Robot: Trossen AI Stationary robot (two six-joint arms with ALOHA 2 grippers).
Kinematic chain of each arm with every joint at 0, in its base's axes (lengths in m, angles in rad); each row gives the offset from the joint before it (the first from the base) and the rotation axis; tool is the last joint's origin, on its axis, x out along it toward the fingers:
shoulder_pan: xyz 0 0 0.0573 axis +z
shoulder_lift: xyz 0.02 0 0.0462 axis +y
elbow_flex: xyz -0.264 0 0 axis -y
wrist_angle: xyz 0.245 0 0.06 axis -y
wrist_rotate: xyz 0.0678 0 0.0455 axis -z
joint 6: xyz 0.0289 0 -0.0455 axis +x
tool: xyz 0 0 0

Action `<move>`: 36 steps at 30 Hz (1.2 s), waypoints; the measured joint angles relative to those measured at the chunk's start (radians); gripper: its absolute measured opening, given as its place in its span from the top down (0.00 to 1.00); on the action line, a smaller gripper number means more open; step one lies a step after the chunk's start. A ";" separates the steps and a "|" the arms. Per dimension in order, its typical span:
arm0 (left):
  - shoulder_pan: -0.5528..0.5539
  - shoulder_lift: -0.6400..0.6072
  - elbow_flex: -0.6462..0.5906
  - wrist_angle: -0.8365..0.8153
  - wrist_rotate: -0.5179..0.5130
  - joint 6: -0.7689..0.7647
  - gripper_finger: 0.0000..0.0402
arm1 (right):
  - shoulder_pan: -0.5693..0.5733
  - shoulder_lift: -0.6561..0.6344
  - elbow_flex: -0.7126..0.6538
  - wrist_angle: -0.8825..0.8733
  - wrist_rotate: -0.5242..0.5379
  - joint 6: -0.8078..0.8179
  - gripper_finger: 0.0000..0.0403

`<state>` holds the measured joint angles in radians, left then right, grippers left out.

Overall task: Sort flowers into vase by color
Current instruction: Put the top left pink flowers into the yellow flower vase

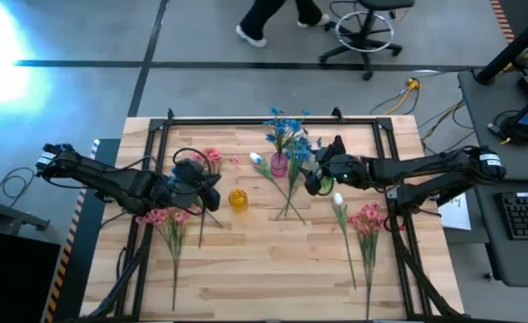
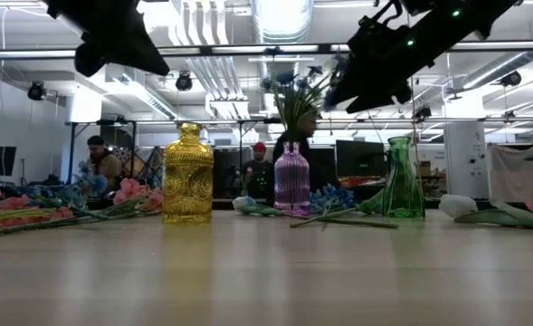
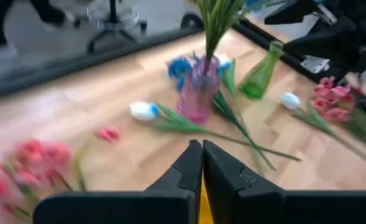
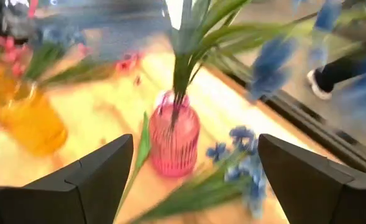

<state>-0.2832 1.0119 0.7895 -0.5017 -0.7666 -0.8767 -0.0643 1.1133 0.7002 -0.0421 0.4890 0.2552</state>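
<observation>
The pink vase point(image 1: 280, 165) stands upright at mid table and holds blue sprays point(image 1: 286, 132) by their stems. My right gripper point(image 4: 195, 140) hovers open just right of this vase, above the table, holding nothing. A yellow vase point(image 1: 238, 199) stands left of centre, and my left gripper point(image 3: 202, 144) is shut and empty right above and beside it. The green vase point(image 2: 401, 181) stands under my right arm. Pink sprays point(image 1: 160, 216) point(image 1: 367, 222), white buds point(image 1: 259, 160) point(image 1: 338, 199) and a blue spray point(image 4: 245, 165) lie flat on the table.
More pink blossoms point(image 1: 212, 157) lie beyond my left gripper near the far edge. A black frame point(image 1: 246, 120) borders the wooden table. The near half of the table point(image 1: 264, 278) is bare wood between the two pink bunches. A person's feet point(image 1: 255, 34) and an office chair point(image 1: 367, 27) are beyond the far edge.
</observation>
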 joint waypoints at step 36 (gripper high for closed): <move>0.119 0.355 0.000 -0.348 0.303 -0.541 0.72 | 0.255 -0.064 0.000 -0.248 -0.236 0.316 0.20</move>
<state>-0.1646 1.3669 0.7891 -0.8501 -0.4634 -1.4177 0.1902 1.0492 0.6998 -0.2904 0.2535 0.5717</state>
